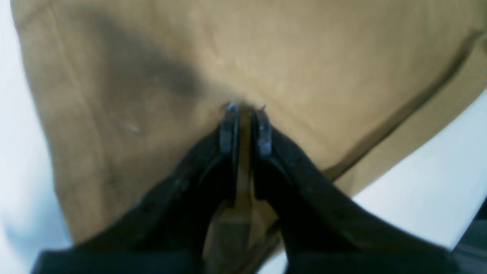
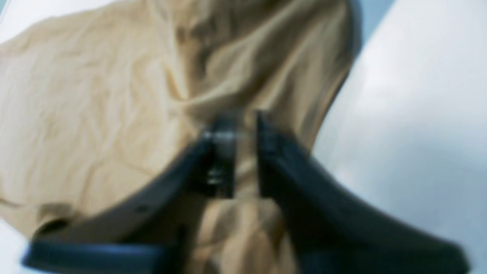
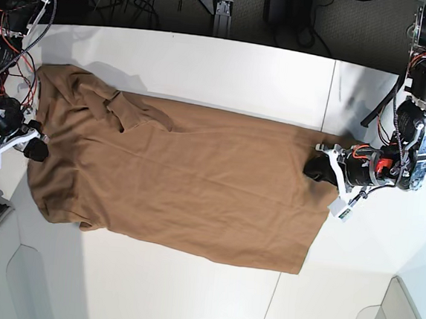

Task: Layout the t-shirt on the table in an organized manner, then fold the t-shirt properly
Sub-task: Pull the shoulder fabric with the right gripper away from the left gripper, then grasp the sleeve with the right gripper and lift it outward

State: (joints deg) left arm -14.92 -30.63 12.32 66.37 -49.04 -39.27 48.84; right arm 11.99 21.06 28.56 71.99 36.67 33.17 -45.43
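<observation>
Lying flat across the white bench (image 3: 206, 62), the tan t-shirt (image 3: 181, 186) was under the left tool (image 1: 245, 110), which held nothing; the right tool (image 2: 239, 125) moved nearly shut over its fabric.

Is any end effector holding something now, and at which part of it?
The left end effector holds nothing, hovering over the tan-brown fabric t-shirt near one end's edge. Whether the right end effector holds it cannot be told.

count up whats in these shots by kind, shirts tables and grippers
t-shirt: 1, tan-brown, spread on the table
table: 1, white
grippers: 2, left gripper and right gripper, both at the shirt's edges
total: 4
</observation>
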